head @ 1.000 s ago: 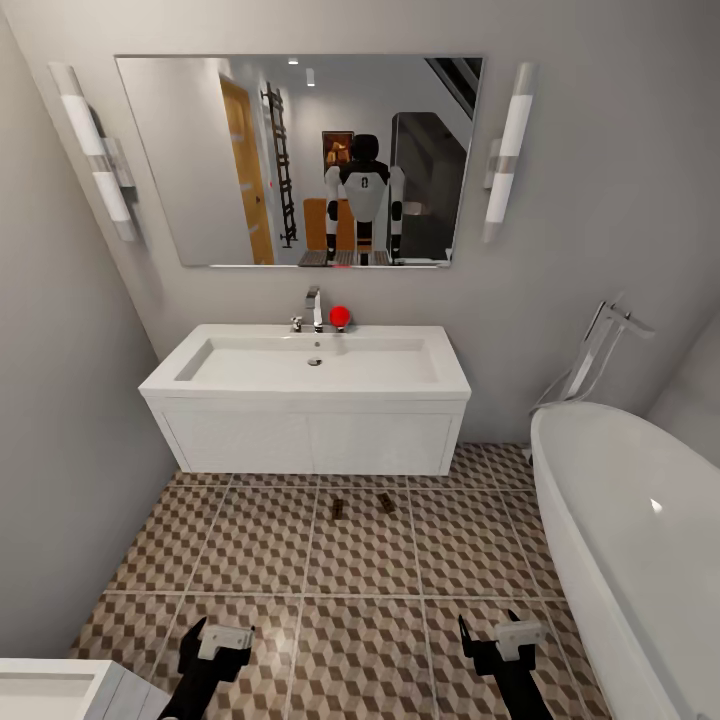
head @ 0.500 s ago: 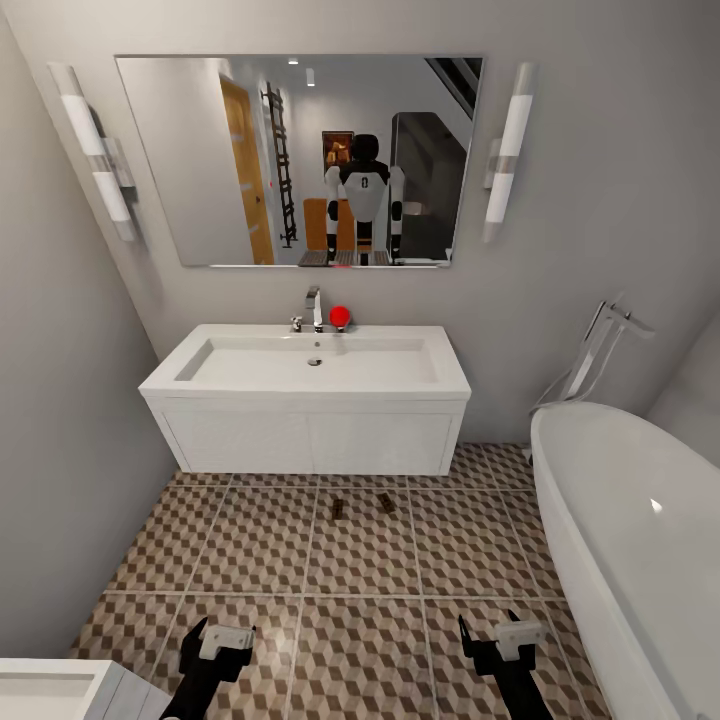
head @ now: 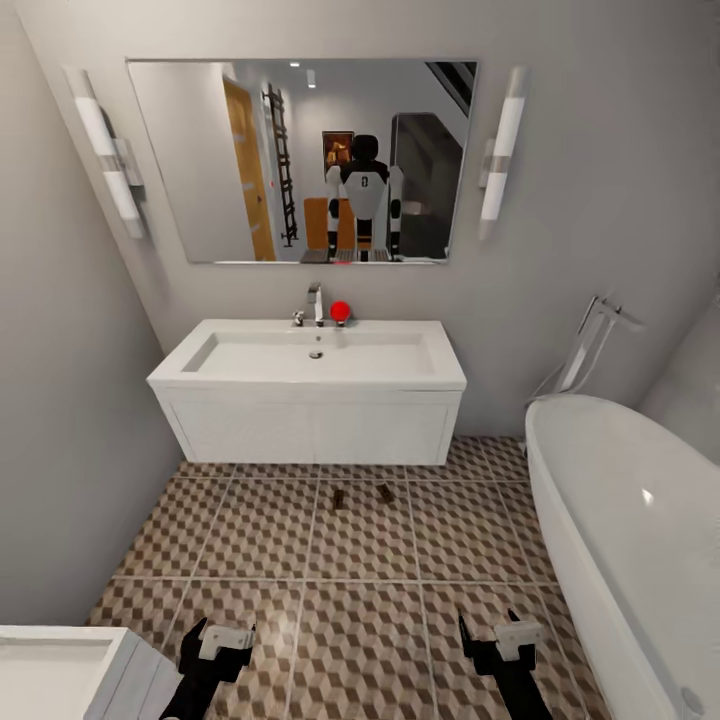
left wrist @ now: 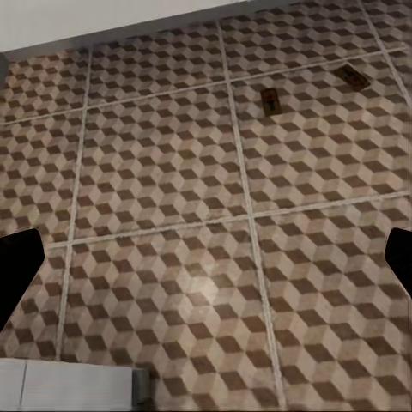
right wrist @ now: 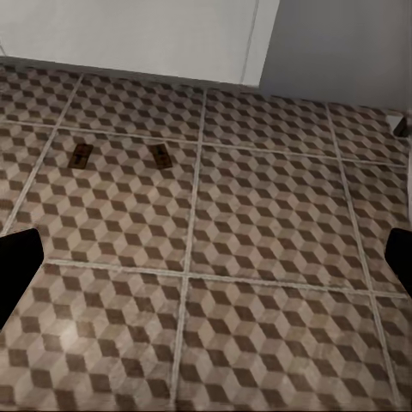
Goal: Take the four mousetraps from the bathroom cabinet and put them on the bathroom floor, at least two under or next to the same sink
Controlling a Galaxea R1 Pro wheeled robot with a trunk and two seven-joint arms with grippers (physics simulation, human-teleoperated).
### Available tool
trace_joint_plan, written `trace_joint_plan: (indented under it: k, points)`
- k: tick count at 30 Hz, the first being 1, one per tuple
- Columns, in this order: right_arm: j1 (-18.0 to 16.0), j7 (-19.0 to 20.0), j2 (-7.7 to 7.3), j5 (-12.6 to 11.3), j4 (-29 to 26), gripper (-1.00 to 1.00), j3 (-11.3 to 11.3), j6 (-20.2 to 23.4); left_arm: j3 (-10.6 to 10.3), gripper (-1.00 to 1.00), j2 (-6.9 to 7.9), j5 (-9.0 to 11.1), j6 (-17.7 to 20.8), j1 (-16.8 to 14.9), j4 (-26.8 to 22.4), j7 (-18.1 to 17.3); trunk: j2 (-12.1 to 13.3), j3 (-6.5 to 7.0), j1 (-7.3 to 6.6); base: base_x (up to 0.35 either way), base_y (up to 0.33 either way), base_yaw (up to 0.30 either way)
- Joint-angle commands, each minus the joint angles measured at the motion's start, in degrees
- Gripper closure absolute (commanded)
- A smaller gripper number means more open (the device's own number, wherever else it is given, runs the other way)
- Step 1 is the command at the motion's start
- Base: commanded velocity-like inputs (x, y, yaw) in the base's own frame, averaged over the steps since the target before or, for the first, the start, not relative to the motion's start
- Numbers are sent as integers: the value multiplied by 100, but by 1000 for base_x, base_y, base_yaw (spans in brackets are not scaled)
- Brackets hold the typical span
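Observation:
Two mousetraps (head: 339, 497) (head: 385, 493) lie side by side on the cube-patterned bathroom floor (head: 360, 560), just in front of the white wall-hung sink unit (head: 310, 420). The same mousetraps (left wrist: 269, 99) (left wrist: 353, 76) lie far ahead in the left wrist view, and as two small boards (right wrist: 80, 154) (right wrist: 160, 154) in the right wrist view. My left gripper (head: 222, 642) and right gripper (head: 492, 636) hang low over the near tiles, both open and holding nothing. The cabinet is in view.
A white bathtub (head: 620, 520) with a floor-standing tap (head: 590, 345) runs along the right. The corner of a second white sink unit (head: 60, 670) sits at my lower left. A grey wall (head: 70, 450) closes the left side. A mirror (head: 300, 160) hangs above the sink.
The whole picture has shifted: the sink and mousetraps look slightly farther off, and more of the near-left sink unit shows. The mousetraps and both grippers keep their places.

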Motion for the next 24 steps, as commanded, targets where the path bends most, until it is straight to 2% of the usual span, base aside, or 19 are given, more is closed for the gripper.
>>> trace_joint_plan:
  k: [1,16,24]
  points:
    - [-5,-42,-1,39,5,-100,24,-12,-49,-100,-4,6,-24,-5,15,34,-11,-11,0,-311,0,0]
    - [-5,-42,-1,39,3,-100,24,-12,-49,-100,-4,6,-25,-6,15,34,-11,-11,0,-325,0,0]
    - [-5,-34,-1,38,3,-100,24,-12,-49,-100,-4,6,-24,-6,15,31,-11,-11,0,-88,0,0]
